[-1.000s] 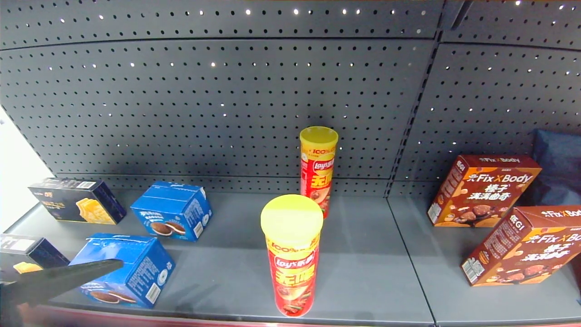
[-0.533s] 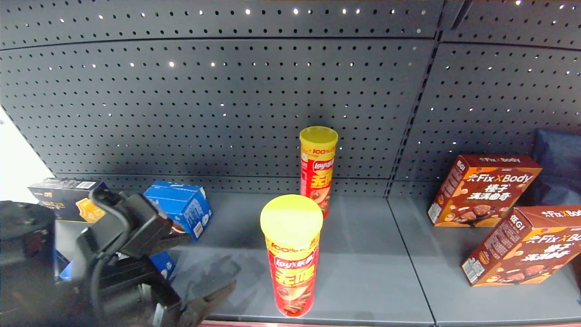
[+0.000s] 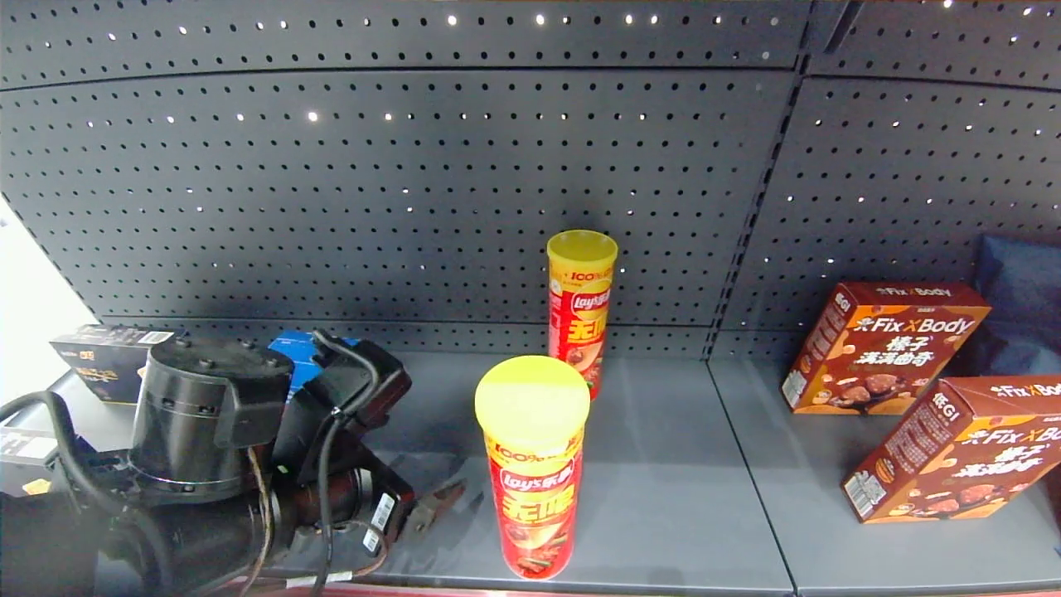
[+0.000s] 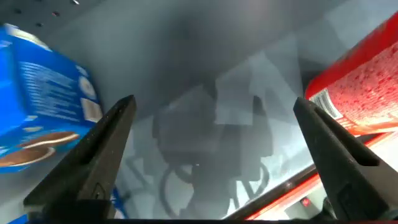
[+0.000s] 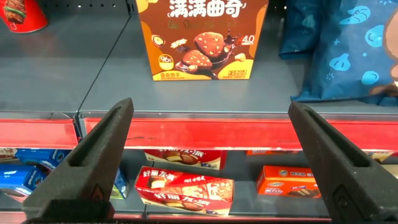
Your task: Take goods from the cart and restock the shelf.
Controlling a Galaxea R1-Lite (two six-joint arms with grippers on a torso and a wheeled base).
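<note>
Two red chip cans with yellow lids stand on the grey shelf (image 3: 663, 464): one at the front (image 3: 535, 464), one by the back panel (image 3: 580, 307). My left arm (image 3: 207, 448) lies over the shelf's left part, hiding most of the blue cookie boxes (image 3: 290, 342). The left gripper (image 4: 211, 155) is open and holds nothing; a blue cookie box (image 4: 43, 106) is on one side of it and the front red can (image 4: 360, 93) on the other. My right gripper (image 5: 211, 155) is open and holds nothing, in front of a brown cookie box (image 5: 202, 37) on the shelf.
Two brown boxes (image 3: 879, 344) (image 3: 953, 448) and a dark blue bag (image 3: 1019, 282) occupy the shelf's right section. Black boxes (image 3: 108, 356) sit at the far left. The shelf has a red front edge (image 5: 205, 134); more boxes (image 5: 183, 186) lie on the level below.
My left arm has come in from the lower left and moved right over the shelf, now covering the blue boxes. The cans and brown boxes have not moved.
</note>
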